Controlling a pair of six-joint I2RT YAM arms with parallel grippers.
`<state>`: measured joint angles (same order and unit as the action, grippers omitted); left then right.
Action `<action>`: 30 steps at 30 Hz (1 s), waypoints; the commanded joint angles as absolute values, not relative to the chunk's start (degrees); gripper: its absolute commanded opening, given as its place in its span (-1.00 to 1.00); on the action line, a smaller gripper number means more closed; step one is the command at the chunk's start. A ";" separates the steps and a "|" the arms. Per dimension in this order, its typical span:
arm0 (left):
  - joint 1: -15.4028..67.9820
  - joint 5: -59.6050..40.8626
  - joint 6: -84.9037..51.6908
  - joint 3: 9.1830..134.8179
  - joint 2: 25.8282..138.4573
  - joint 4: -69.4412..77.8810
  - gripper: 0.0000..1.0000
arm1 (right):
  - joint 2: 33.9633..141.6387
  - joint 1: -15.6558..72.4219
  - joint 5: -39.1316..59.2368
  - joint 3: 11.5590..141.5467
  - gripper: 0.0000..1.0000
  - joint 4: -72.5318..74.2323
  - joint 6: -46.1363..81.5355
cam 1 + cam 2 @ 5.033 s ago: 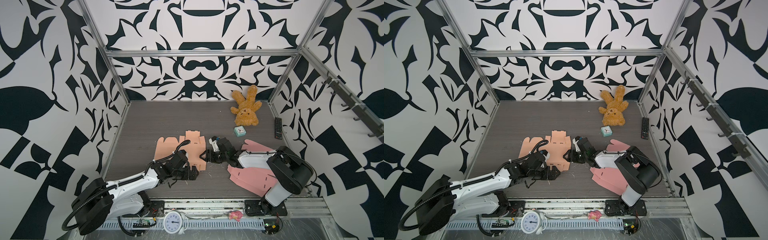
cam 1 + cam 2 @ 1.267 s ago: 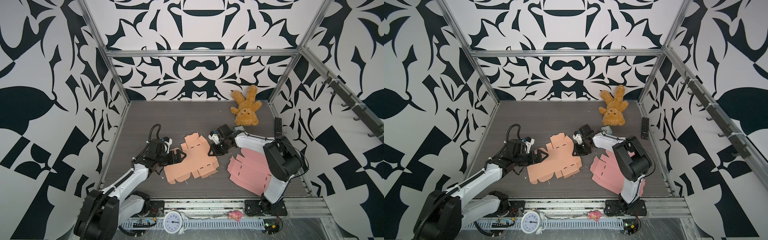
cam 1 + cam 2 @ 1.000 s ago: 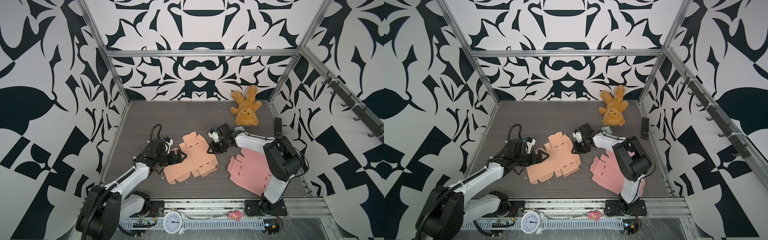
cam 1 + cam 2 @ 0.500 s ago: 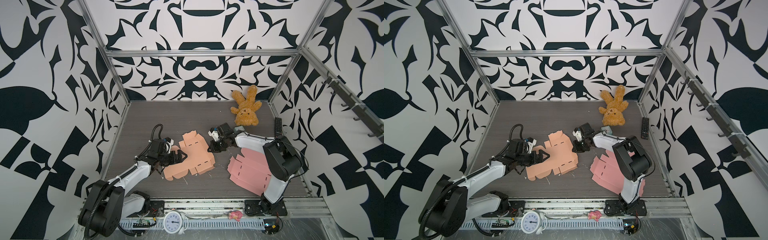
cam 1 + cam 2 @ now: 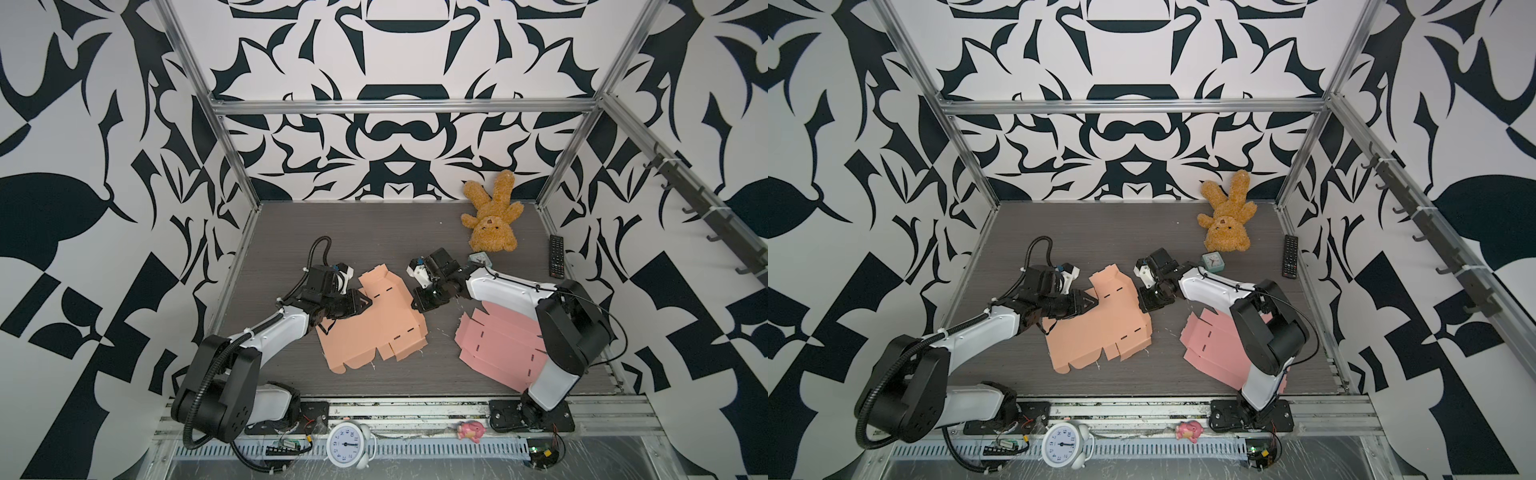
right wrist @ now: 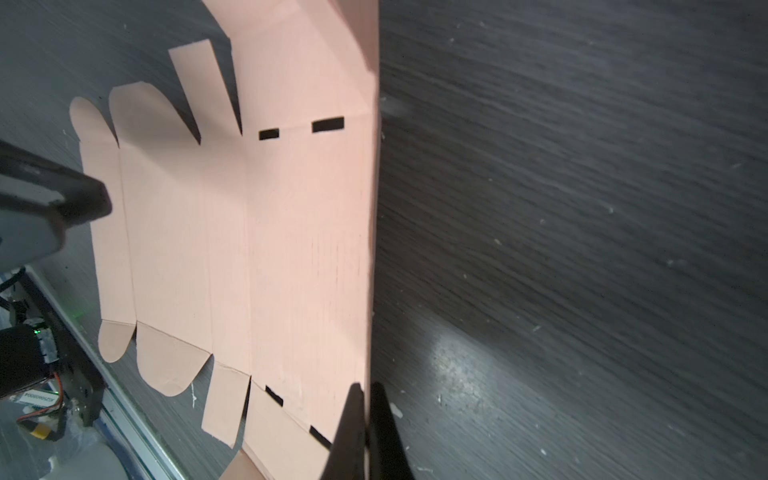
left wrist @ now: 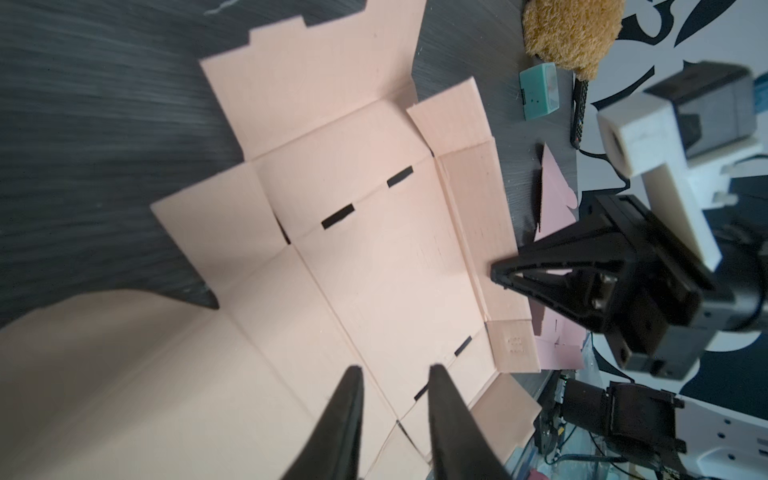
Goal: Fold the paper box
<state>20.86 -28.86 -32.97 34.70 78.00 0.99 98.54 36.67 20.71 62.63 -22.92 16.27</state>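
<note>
Right wrist view: right jaws tight on paper box (image 6: 291,249) edge.

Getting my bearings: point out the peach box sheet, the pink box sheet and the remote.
peach box sheet (image 5: 380,322): in a top view, its middle panel.
pink box sheet (image 5: 496,345): in a top view, bare centre panel.
remote (image 5: 556,261): in a top view, mid keypad.

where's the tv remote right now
In both top views the remote lies flat at the right edge of the table, right of the teddy bear and the small teal clock.
</note>
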 commanded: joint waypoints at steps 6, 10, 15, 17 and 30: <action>20.55 -30.65 -33.70 41.93 86.95 5.41 -0.81 | 95.19 38.84 17.63 63.28 -0.95 -23.99 15.46; 19.89 -31.27 -35.37 44.79 92.43 8.52 -0.98 | 95.01 39.21 17.05 63.38 -0.95 -24.38 15.21; 19.58 -31.74 -36.88 48.69 97.97 10.78 -1.00 | 94.84 39.37 17.22 63.28 -0.95 -24.37 15.38; 19.51 -31.64 -37.09 49.92 99.31 11.14 -1.00 | 94.74 39.46 17.15 63.19 -0.95 -24.33 15.38; 19.50 -30.27 -35.36 55.76 105.05 11.30 -1.00 | 93.96 39.59 17.05 61.70 -0.96 -23.20 15.93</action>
